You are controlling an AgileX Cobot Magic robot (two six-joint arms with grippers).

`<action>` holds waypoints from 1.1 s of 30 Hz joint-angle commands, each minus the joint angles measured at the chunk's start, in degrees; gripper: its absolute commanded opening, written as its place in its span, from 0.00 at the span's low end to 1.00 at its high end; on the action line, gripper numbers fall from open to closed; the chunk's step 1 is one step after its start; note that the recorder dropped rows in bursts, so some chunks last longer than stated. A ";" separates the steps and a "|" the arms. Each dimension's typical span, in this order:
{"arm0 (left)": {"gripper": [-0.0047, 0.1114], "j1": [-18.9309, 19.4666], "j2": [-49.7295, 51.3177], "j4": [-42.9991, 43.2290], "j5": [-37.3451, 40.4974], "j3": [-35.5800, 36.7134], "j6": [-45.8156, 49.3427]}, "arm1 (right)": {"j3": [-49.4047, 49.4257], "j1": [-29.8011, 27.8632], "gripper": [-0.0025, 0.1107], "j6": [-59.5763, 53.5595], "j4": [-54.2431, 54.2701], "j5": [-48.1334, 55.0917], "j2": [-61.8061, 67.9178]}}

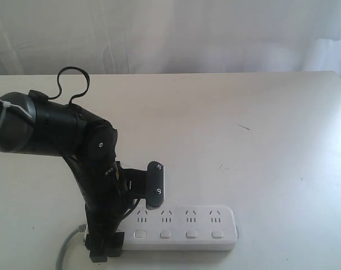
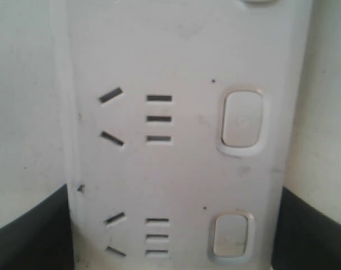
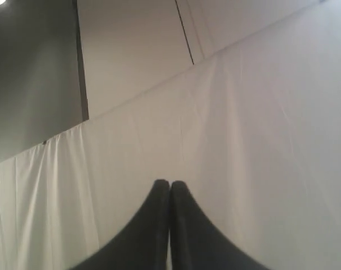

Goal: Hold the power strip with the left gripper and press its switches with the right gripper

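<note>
The white power strip lies near the table's front edge, its grey cord leaving at the left. My left gripper straddles the strip's left end. One black finger pad stands at the far side and the other finger at the near side. In the left wrist view the strip fills the gap between both black fingers, which lie against its sides. Two switches show there, and a row of switches shows in the exterior view. My right gripper is shut, empty, facing a white curtain.
The white table stretches behind and to the right of the strip. A white curtain hangs behind its far edge. The right arm does not show in the exterior view.
</note>
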 commanded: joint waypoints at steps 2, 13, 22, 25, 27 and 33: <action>0.04 -0.21 2.94 0.94 -2.26 1.75 -0.30 | -5.31 -0.07 0.02 8.92 -12.86 5.54 -0.23; 0.04 -0.21 2.94 0.94 -2.22 1.75 -0.08 | -21.18 -0.07 0.02 34.19 -55.66 -4.94 29.29; 0.04 -0.21 2.94 0.94 -1.11 1.75 -0.13 | -21.18 5.74 0.02 25.83 -57.87 -13.10 56.21; 0.04 -0.21 2.83 0.94 -0.85 1.75 -0.13 | -21.18 14.10 0.02 23.13 -56.08 -4.17 59.71; 0.04 -0.21 2.83 0.94 -0.98 1.75 -0.13 | -21.18 20.78 0.02 20.19 -52.52 1.26 61.36; 0.04 -0.21 2.83 0.94 -0.84 1.75 -0.13 | -21.59 37.01 0.02 5.71 -34.84 20.41 65.61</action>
